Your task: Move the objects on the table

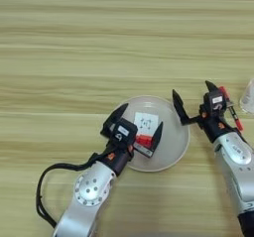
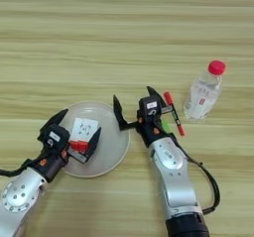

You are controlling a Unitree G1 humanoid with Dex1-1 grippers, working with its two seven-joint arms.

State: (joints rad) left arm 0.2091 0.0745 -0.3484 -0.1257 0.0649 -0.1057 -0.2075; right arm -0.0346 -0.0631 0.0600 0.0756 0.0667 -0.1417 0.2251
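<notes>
The round pale plate lies on the broad light wooden table, and I place everything against it. My left gripper sits over the plate's near left part, its two black fingers spread wide. Between those fingers, on the plate, rests the small puzzle cube with a white top and red side. The left finger stands at the plate's left rim, clear of the cube. The right finger lies just beside the cube's right edge, and I cannot tell whether it touches. The fingers are not closed on the cube.

My right gripper is at the plate's right rim, also wide open and holding nothing. One black finger points up over the rim itself; the other points up further right, off the plate, above the table.

Just right of that gripper, away from the plate, lies the thin black pen with a red cap, slanting down to the right with its cap at the upper end. A sliver of the flat bright-green rectangular block shows beside the pen, mostly hidden behind my right wrist, so I cannot tell how it lies.

Further right of the plate, past the pen, a clear plastic bottle with a red screw cap stands upright on the table, cap on top. It is near the pen but apart from it.
</notes>
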